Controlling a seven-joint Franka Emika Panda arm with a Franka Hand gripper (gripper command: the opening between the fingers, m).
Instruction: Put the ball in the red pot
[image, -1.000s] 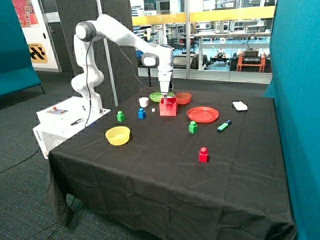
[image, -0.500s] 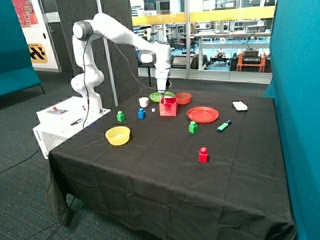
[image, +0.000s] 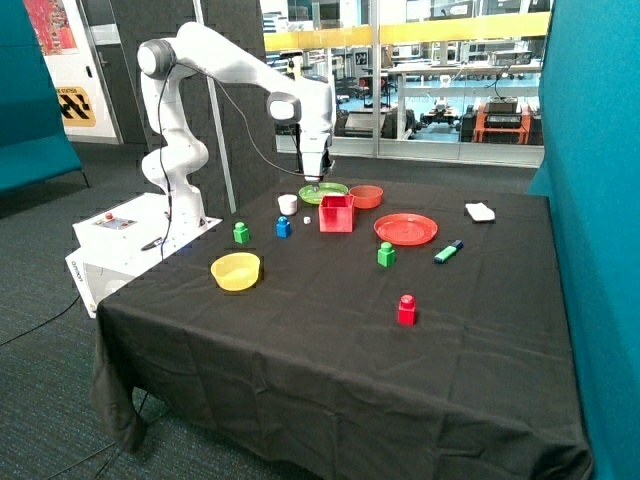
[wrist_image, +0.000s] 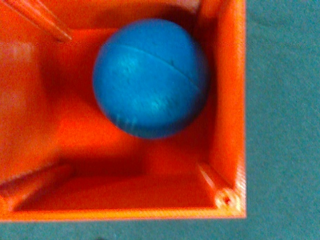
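Table: a big table with a black cloth (image: 330, 340).
Arm: the white robot arm (image: 225, 62) bends over the far side of the table.
Gripper: the gripper (image: 316, 182) hangs just above the red square box-shaped pot (image: 336, 214); I cannot tell if it is spread or pressed together.
Pot: the small dark blue smooth ball (wrist_image: 150, 78) sits inside it, on the bottom.
Writing: none I can read.
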